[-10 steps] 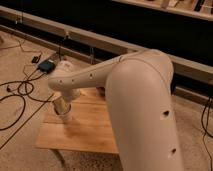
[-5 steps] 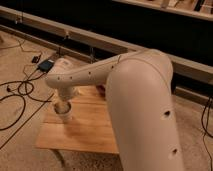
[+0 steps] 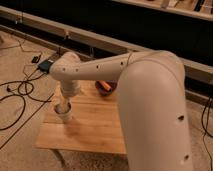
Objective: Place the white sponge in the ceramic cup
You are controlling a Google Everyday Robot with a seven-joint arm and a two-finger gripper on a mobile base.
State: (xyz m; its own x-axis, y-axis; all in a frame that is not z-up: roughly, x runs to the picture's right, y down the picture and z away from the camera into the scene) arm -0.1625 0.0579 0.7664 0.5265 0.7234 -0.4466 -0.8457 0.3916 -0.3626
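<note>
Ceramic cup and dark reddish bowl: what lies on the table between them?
Only bare wooden tabletop, seen in the camera view; the gripper hangs over the cup.

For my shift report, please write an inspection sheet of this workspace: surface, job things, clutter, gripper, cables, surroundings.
Surface: wooden table, light boards, on a speckled floor.
Job things: ceramic cup near the table's left edge, under the arm's end; white sponge not seen.
Clutter: dark reddish bowl with an orange piece, at the far edge, partly behind the arm.
Gripper: gripper directly over the cup, mostly hidden by the wrist; jaws open.
Cables: black cables looped on the floor, left of the table.
Surroundings: dark phone-like slab on the floor; long pale rail behind.
</note>
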